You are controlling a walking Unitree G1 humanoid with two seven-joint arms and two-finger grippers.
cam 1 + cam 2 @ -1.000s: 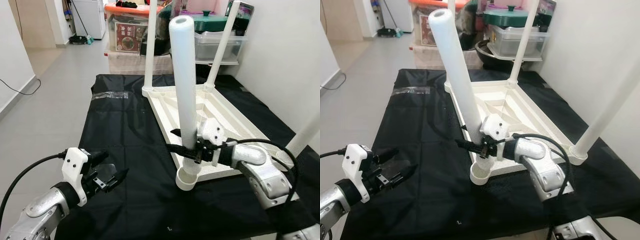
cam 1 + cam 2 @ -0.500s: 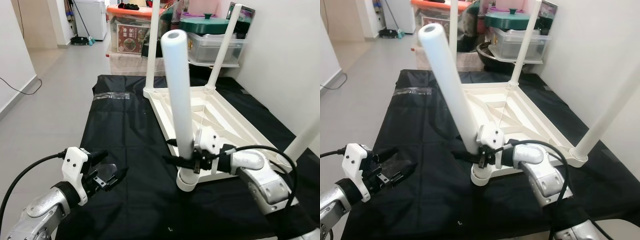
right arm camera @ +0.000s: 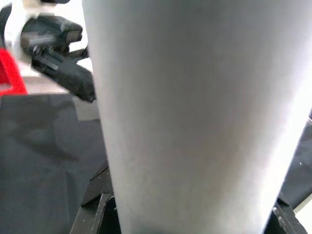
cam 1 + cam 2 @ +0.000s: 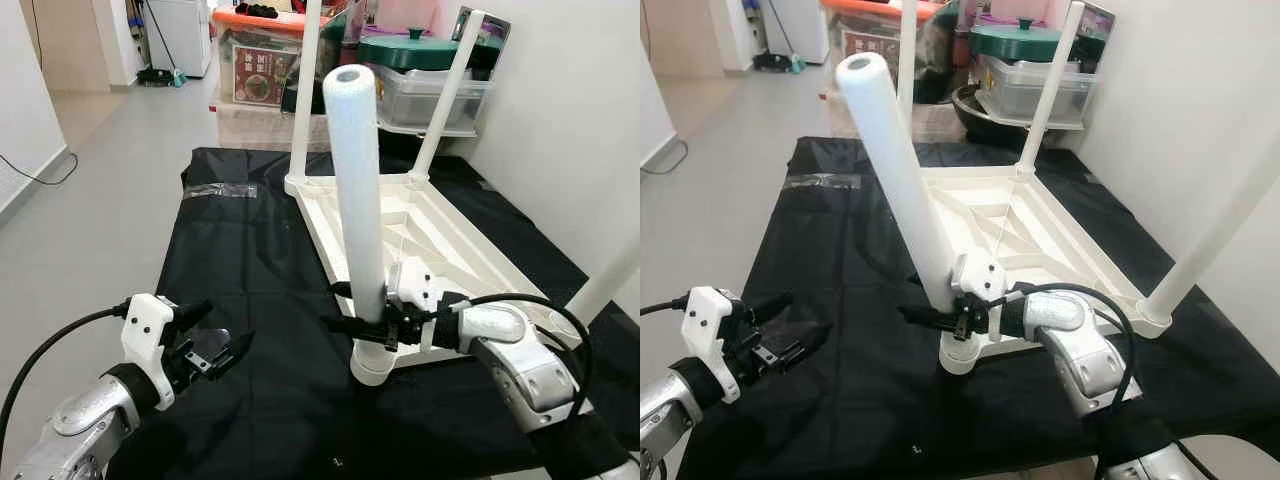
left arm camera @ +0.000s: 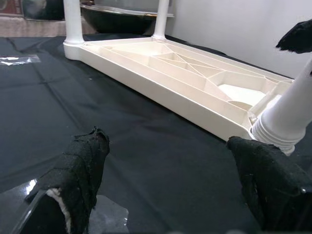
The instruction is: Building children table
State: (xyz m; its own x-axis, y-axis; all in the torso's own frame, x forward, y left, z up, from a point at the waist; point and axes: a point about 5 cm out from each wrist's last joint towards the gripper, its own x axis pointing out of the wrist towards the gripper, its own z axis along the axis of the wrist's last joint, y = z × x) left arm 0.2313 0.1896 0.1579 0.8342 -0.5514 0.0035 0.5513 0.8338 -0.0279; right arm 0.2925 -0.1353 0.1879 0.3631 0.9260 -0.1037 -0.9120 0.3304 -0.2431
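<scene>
Black cloth (image 4: 250, 260) covers a raised work surface in a narrow room, and on it lies an upturned cream plastic children's table top (image 4: 420, 240), ribbed underside up, with white tubular legs standing at its far corners and another at the near right corner. The right gripper (image 4: 352, 322) is clamped around the lower part of a fourth white tubular leg (image 4: 358, 200), which tilts slightly over the round socket at the near left corner (image 4: 371, 365). The left gripper (image 4: 215, 345) hovers open and empty above the cloth, well apart from the table. The likely risk is that the leg, being off vertical, jams or skids out of the socket when pressed, or that the unbraced top slides on the cloth. Open cloth to the left leaves room for the left arm to brace; a white wall (image 4: 570, 110) close on the right and stacked storage boxes (image 4: 262, 72) behind limit movement there.
</scene>
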